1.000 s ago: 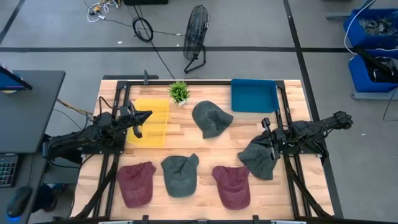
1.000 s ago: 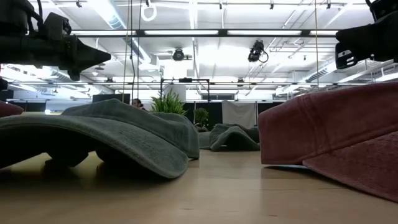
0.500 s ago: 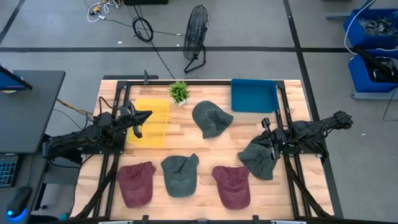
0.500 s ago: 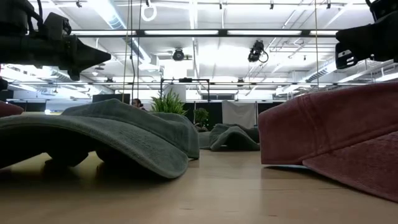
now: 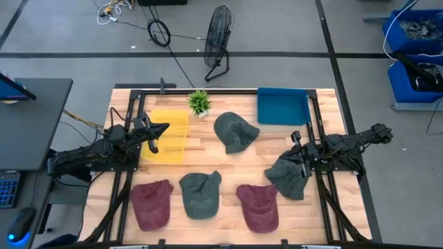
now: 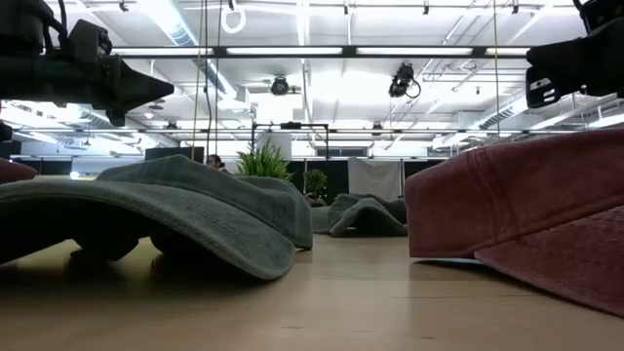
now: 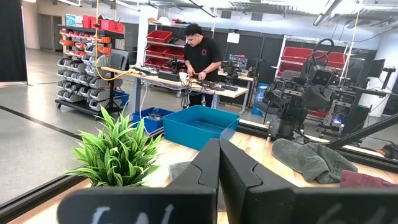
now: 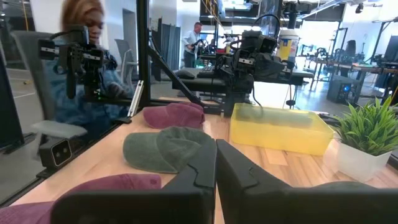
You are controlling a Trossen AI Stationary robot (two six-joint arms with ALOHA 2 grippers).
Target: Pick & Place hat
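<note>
On the wooden slatted desk (image 5: 221, 166) lie five soft cloth caps. A grey-green cap (image 5: 234, 131) sits near the middle, between the translucent yellow plastic bin (image 5: 166, 135) and the blue plastic tray (image 5: 282, 106). Along the near edge lie a maroon cap (image 5: 151, 203), a second grey-green cap (image 5: 200, 194) just beside it, and another maroon cap (image 5: 259, 205). A darker grey cap (image 5: 289, 177) lies at the right side, under the tip of the right arm.

The left end effector (image 5: 160, 129) hovers over the yellow bin's edge with its fingers pressed together, holding nothing. The right end effector (image 5: 299, 146) hangs above the darker grey cap, fingers likewise closed and empty, as its wrist view shows. A small green potted plant (image 5: 199, 103) stands at the far edge beside the bin.
</note>
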